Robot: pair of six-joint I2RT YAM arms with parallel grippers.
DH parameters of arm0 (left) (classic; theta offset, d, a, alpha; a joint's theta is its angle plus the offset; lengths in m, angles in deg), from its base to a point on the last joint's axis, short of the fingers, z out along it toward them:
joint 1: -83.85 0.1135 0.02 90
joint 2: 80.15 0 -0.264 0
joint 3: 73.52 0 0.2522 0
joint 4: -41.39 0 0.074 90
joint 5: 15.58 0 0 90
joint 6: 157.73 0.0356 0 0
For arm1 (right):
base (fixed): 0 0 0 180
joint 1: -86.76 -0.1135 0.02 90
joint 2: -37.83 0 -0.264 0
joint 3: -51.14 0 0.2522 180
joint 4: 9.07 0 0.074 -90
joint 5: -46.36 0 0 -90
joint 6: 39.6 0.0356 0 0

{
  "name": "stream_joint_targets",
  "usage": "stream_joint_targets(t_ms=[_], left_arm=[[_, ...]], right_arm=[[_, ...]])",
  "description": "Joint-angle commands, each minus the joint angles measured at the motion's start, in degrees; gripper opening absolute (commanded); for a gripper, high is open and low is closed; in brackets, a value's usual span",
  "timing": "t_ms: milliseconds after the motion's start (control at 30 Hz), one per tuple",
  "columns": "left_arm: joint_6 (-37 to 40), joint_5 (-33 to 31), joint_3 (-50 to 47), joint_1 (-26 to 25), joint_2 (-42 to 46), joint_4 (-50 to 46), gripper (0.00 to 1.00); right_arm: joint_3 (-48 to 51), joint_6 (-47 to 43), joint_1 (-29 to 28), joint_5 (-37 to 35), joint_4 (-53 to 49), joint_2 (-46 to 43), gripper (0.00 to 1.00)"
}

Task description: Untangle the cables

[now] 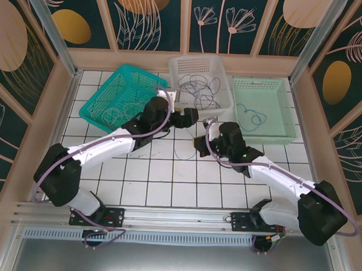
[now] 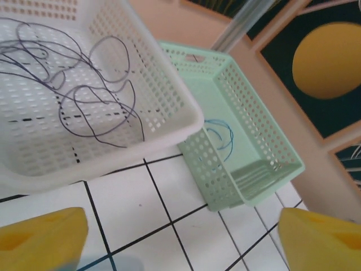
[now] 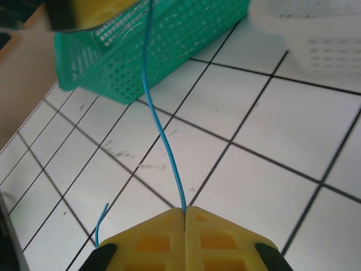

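right gripper [image 3: 185, 217]: yellow fingers pressed together, clamped on a blue cable [image 3: 163, 134]. the cable runs straight out ahead of the jaws, then up toward the teal basket [image 3: 192, 39] ahead and left.

left gripper [image 2: 183, 231]: fingers [image 2: 42, 240] spread wide apart, nothing between them, tiled table [image 2: 135, 209] beneath. ahead and left of it is a white basket [image 2: 163, 96] with dark grey cables [image 2: 84, 90] looped inside. ahead and right, touching the white one, is a pale green basket [image 2: 265, 118] holding another blue cable [image 2: 223, 135].
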Motion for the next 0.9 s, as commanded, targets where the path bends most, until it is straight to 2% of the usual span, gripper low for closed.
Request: stream_joint_targets(t_ms=[0, 133, 367, 500, 567, 667, 867], left_arm=[[4.95, -5.27, -1.01, -0.26, 5.51, -1.90, 0.98], [7.43, -6.27, -2.94, -0.23, 8.29, -3.86, 0.99], [8.46, -3.10, -6.62, -0.26, 10.08, -3.92, 0.99], [7.68, 4.70, -7.76, -0.32, 8.22, -1.10, 0.93], [8.61, 6.51, -6.90, -1.82, 6.46, -1.14, 0.90], [13.59, 6.43, -4.21, -5.45, 2.89, -4.54, 0.88], [22.13, 9.51, -0.68, -9.46, -0.93, -8.36, 0.83]], right_arm=[[0.29, 5.32, 4.01, 2.64, 3.51, 0.12, 0.00], [0.70, 8.88, 8.43, 5.53, 4.90, 0.80, 0.00], [-0.13, 9.77, 10.49, 3.55, 3.05, 1.45, 0.00], [-0.79, 10.48, 12.00, 3.52, 2.05, 1.51, 0.00], [-1.20, 10.72, 12.51, 3.11, 1.15, 1.62, 0.00], [-2.04, 11.45, 13.55, 4.99, 0.18, 2.04, 0.00], [-4.86, 8.37, 15.04, 8.23, -5.68, 2.99, 0.00]])
